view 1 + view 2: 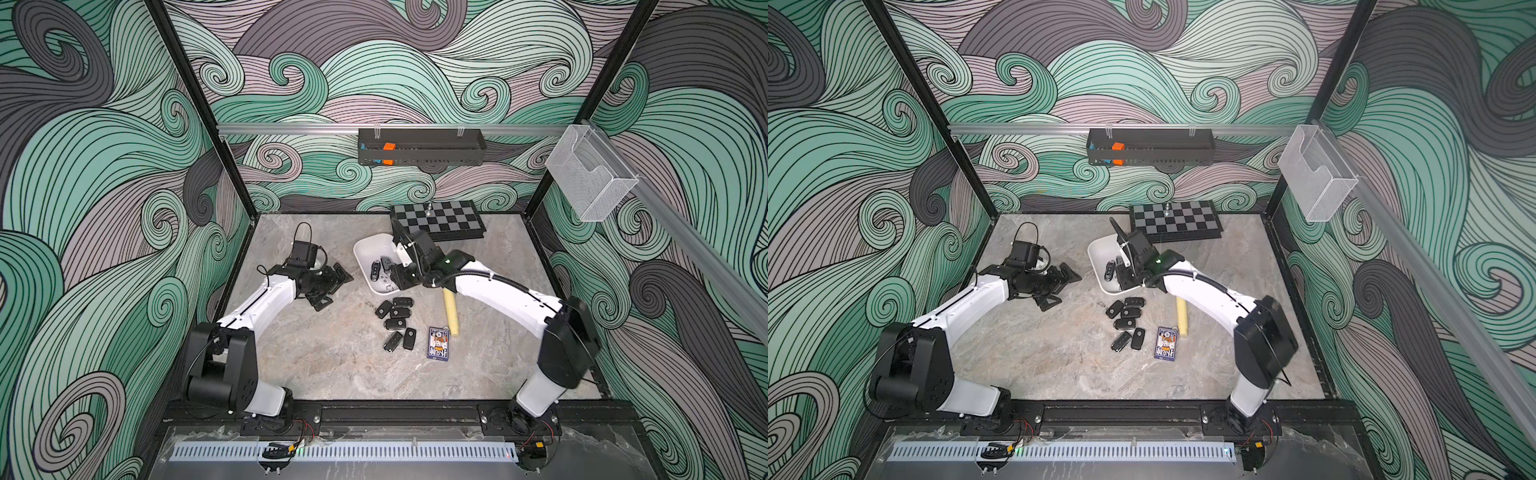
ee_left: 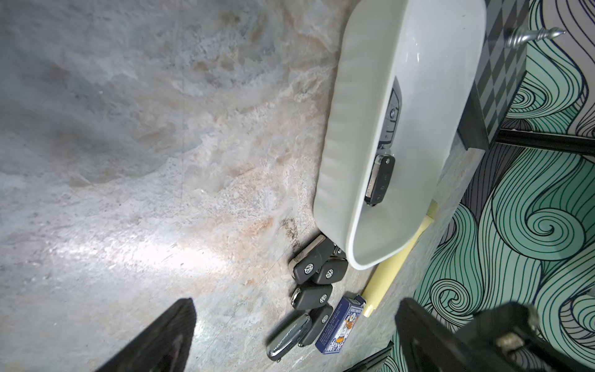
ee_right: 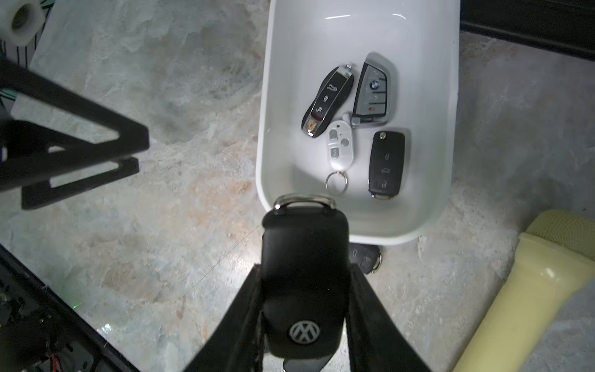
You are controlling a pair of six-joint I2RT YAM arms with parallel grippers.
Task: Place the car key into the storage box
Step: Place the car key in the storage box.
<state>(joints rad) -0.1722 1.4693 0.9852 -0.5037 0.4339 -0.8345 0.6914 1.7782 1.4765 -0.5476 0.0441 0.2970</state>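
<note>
In a top view right tool (image 1: 397, 279) sits over near rim of box (image 1: 365, 249); left wrist: left tool (image 2: 294, 309) jaws apart, empty; right wrist: key (image 3: 304, 254) clamped in right tool, box just ahead, so releasing now could clip rim and spill key onto surface (image 3: 161, 225).

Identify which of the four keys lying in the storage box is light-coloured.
The small white fob with a metal ring, in the storage box; of the other three, two have black faces and one a grey face.

White smooth-shelled left arm (image 1: 257, 305) and right arm (image 1: 503, 293), black boxy joint housings, black triangular open-frame jaws; black ribbed cable (image 1: 467, 273) on the latter; red wires (image 1: 306, 428) beside the black base rail (image 1: 395, 412).
</note>
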